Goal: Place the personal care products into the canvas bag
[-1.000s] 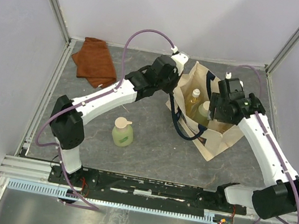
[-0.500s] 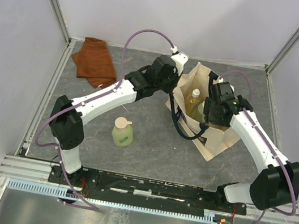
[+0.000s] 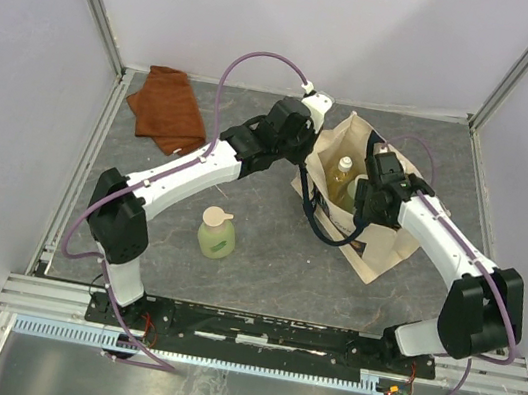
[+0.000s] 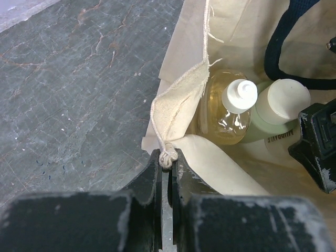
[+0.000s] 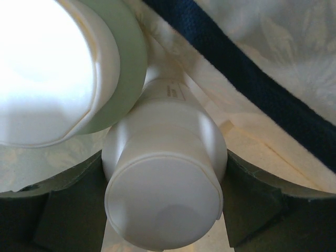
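Observation:
The canvas bag (image 3: 385, 246) stands open at the back right of the table. My left gripper (image 3: 316, 137) is shut on the bag's left rim (image 4: 167, 156) and holds it open. Inside stand the amber bottle (image 3: 340, 178), also seen in the left wrist view (image 4: 229, 111), and the pale green cream-capped bottle (image 4: 281, 104). My right gripper (image 3: 366, 200) is down inside the bag, shut on the cream-white bottle (image 5: 164, 185), next to the green bottle's cap (image 5: 47, 68). The pale green spout-capped bottle (image 3: 216, 233) stands on the table, left of the bag.
A rust-brown folded cloth (image 3: 167, 107) lies at the back left corner. The bag's navy handle (image 5: 257, 86) hangs inside the bag beside the right gripper, and another loop (image 3: 324, 230) droops over the bag's near side. Metal frame rails edge the table.
My right gripper has moved left and down into the bag with the cream-white bottle, now covering the green bottle from above. The left arm has not moved.

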`<state>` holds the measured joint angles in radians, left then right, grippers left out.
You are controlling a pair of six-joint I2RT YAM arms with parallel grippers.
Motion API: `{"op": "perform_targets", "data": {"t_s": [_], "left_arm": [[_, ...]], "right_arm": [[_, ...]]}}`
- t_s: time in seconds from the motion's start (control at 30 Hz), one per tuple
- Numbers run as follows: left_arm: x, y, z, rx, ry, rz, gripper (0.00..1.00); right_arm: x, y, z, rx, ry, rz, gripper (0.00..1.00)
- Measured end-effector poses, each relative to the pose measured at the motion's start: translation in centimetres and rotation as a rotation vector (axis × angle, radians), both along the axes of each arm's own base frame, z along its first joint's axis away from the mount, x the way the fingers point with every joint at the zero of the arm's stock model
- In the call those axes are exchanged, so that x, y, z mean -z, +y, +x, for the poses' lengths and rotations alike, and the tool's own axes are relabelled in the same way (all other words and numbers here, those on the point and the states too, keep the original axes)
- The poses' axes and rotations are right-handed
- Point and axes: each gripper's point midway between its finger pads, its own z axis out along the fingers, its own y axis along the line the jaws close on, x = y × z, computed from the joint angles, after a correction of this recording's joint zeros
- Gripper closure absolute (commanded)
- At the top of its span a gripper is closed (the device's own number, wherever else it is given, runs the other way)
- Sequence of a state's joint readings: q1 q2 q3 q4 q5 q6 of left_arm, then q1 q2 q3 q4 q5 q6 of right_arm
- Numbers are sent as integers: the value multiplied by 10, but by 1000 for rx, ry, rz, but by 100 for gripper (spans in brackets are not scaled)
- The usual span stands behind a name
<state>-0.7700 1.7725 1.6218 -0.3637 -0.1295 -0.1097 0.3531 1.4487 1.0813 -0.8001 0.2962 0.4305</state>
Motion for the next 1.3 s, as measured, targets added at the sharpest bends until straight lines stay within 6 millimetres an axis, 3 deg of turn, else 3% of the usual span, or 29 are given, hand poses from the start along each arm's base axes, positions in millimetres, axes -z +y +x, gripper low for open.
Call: {"op": "perform_targets", "data": {"t_s": [0.1,0.27,0.37,0.47,0.6,0.7,0.83,0.93,1.07,1.2,1.3], "left_arm": [[0,0,0,0,0,0,97],[0,0,0,0,0,0,97],[0,0,0,0,0,0,97],[0,0,0,0,0,0,97],[0,0,0,6,-5,7,97],[0,0,0,12,-7,12,97],[0,0,0,21,-15,21,97],[1,0,0,34,-21,32,97],[1,-3,-1,71,-20,45,97],[2,-8,0,108,-23,66,97],[3,-8,0,118,-24,84,98]], "right_arm": [[0,1,2,1,-6,3,76],[0,1,2,1,-7,3,22],[-1,0,0,0,-2,2,8],[-13,-1,-1,-8,6,-6,2],[-73,4,13,-23,-100,24,0],[-133,5,17,-27,-225,64,0],[-188,3,-1,-43,-351,115,0],[-205,8,-25,-90,-390,151,0],[-219,36,-53,-225,-435,223,0],[-208,65,-80,-366,-422,270,0],[-193,84,-89,-434,-396,286,0]]}}
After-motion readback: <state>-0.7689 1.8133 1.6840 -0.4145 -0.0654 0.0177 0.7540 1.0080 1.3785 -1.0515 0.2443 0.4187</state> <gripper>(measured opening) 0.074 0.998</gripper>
